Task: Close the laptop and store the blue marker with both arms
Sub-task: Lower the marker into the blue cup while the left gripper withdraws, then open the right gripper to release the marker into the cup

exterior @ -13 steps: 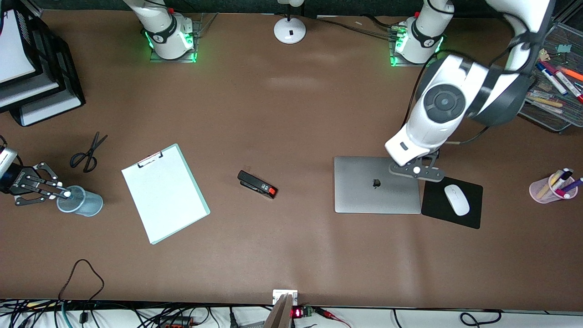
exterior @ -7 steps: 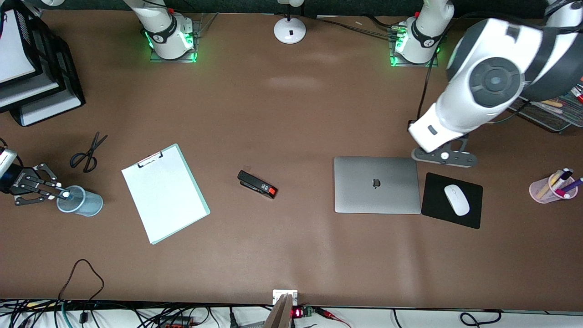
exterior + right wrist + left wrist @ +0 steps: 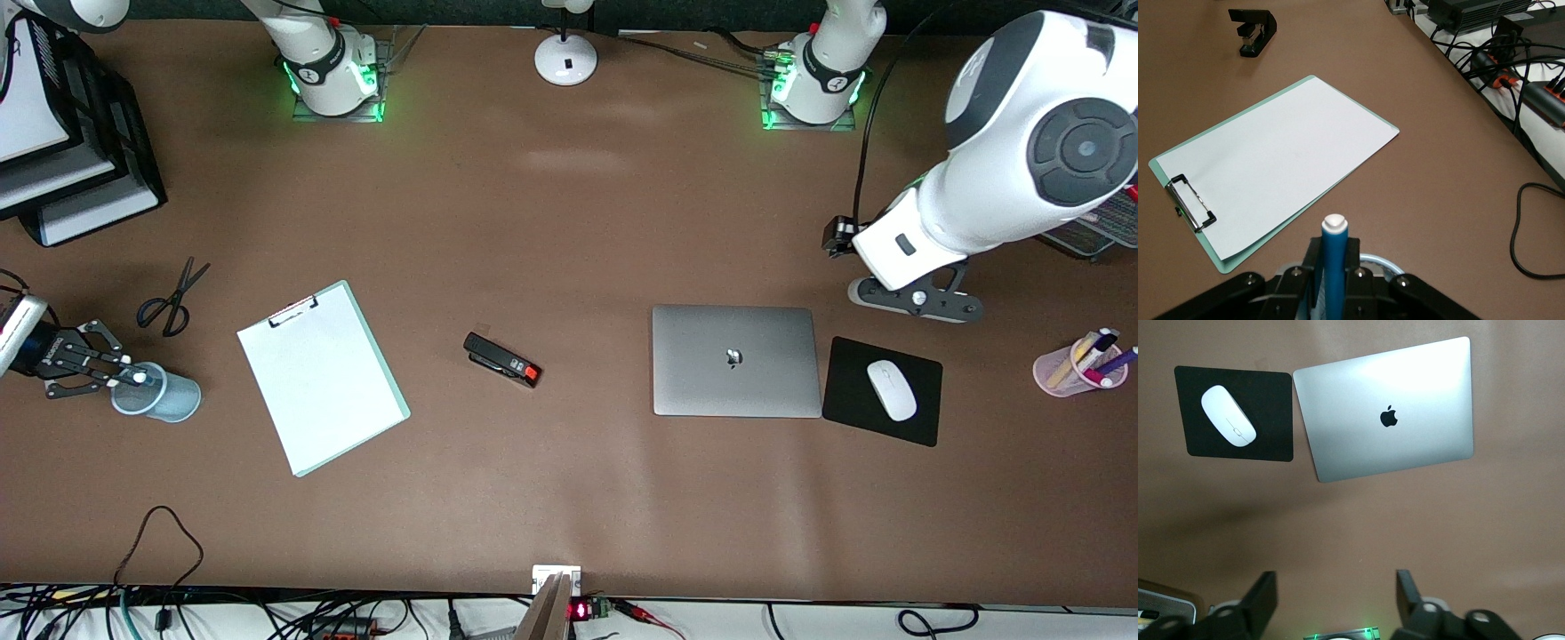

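Laptop (image 3: 736, 360): lying shut on the surface beside the mouse pad (image 3: 883, 390); this half looks done.
Left tool (image 3: 916, 298): hanging wide and empty over bare surface by the laptop.
Blue marker (image 3: 1334, 267): standing upright in the right tool (image 3: 114, 377), which is gripping it over the cup (image 3: 160, 395).
Remaining: marker not yet dropped in.

The brown matte table (image 3: 569, 222) carries a closed silver-grey laptop (image 3: 736, 360) beside a black mouse pad (image 3: 916, 418), a black stapler with a red tip (image 3: 501, 359), a pale green clipboard with white paper (image 3: 322, 376), black scissors (image 3: 172, 298), a translucent blue cup (image 3: 164, 397) and a pink pen cup (image 3: 1071, 369).
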{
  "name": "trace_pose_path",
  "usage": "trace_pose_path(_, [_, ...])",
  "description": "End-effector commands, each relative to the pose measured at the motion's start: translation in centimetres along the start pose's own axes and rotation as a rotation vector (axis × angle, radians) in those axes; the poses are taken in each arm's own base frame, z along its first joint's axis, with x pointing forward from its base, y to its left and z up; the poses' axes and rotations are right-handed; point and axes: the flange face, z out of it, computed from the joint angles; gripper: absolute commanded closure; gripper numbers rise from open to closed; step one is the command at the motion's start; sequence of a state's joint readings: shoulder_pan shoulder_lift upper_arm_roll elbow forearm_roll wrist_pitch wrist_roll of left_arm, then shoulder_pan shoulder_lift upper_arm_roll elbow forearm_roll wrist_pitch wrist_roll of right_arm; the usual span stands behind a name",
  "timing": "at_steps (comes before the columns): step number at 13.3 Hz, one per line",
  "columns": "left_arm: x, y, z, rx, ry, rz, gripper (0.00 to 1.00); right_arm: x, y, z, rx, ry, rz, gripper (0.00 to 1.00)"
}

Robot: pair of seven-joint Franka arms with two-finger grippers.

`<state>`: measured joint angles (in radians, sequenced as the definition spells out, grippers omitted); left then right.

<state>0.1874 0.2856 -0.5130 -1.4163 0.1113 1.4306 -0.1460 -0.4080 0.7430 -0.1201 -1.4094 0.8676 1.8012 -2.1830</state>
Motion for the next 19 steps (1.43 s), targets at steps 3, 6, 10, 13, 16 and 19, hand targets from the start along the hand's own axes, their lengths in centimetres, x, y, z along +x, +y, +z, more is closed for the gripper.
trace_pose_path(3, [-1.1,-0.1,-1.5,-0.015,0.008,0.019,0.0,-1.7,1.4,0.0,-0.03,0.023,-0.033,1.0])
trace_pose_path(6, [-1.2,-1.1,-1.7,-0.018,0.013,0.002,0.0,-2.2,1.4,0.2,-0.028,0.022,-0.027,1.0])
trace_pose_path(10, [-3.2,-3.6,-5.6,-0.014,0.069,0.044,0.0,-3.8,1.1,0.9,-0.021,0.025,-0.004,1.0])
trace_pose_path(13, [-5.5,-6.7,-4.8,-0.018,0.075,0.047,0.0,-2.5,1.5,-0.2,-0.033,0.023,0.009,0.01])
trace_pose_path(16, [-7.1,-8.6,-3.1,-0.043,0.127,0.061,0.0,0.1,2.6,-2.4,-0.051,0.018,0.009,0.0])
trace_pose_path(19, [-8.4,-8.9,-1.9,-0.036,0.191,0.023,0.0,3.7,2.1,-4.7,-0.002,0.022,0.062,0.0])
